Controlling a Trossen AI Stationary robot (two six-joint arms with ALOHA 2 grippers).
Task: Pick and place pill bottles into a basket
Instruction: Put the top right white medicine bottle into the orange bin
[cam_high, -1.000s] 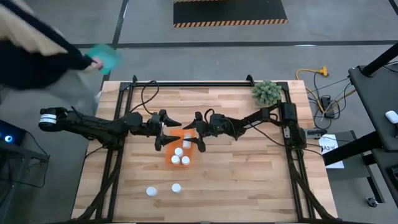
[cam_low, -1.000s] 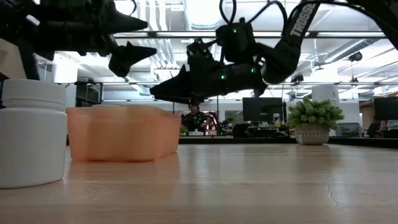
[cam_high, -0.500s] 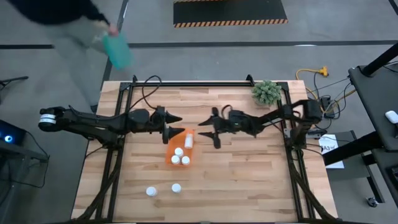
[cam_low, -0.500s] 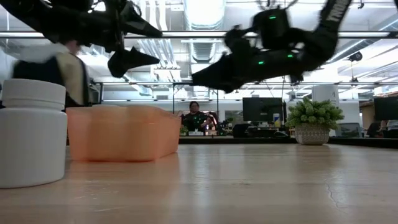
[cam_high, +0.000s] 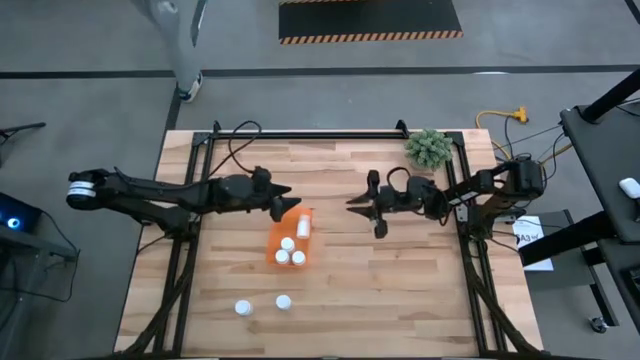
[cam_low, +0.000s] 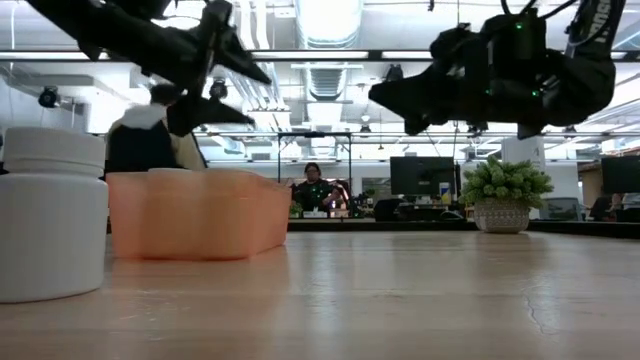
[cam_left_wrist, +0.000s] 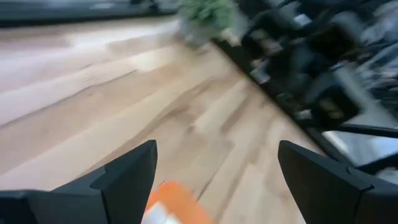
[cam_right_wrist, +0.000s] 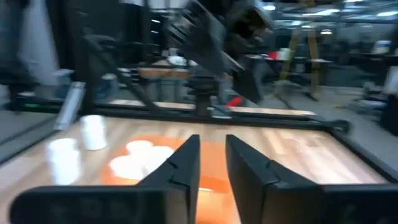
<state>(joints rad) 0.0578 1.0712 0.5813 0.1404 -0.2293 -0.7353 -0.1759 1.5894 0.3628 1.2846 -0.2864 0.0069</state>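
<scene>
Near the centre of your high view sits the basket (cam_high: 287, 240), a small orange tray on the wooden table (cam_high: 400, 290). You can count four pill bottles (cam_high: 290, 250) with white caps inside it: one at its upper right corner and three clustered in its lower half. Two more bottles (cam_high: 262, 304) stand loose on the table below the basket, toward the lower left of the frame, well apart from it and a little apart from each other.

Your left gripper (cam_high: 284, 205) reaches in from the left edge and hangs just above the basket's upper left corner, touching nothing. Its fingers (cam_left_wrist: 127, 177) are spread wide and empty in the left wrist view, with the orange rim showing between them.

Your right gripper (cam_high: 360, 205) hangs right of the basket, near the middle of the frame, pointing toward it and clear of it. In the right wrist view its fingers (cam_right_wrist: 180, 171) stand close together with a narrow gap and nothing between them.

At the upper right corner of the table stands a green plant (cam_high: 428, 149). In the low view, one white bottle (cam_low: 52, 212) fills the left edge, with the basket just behind it
</scene>
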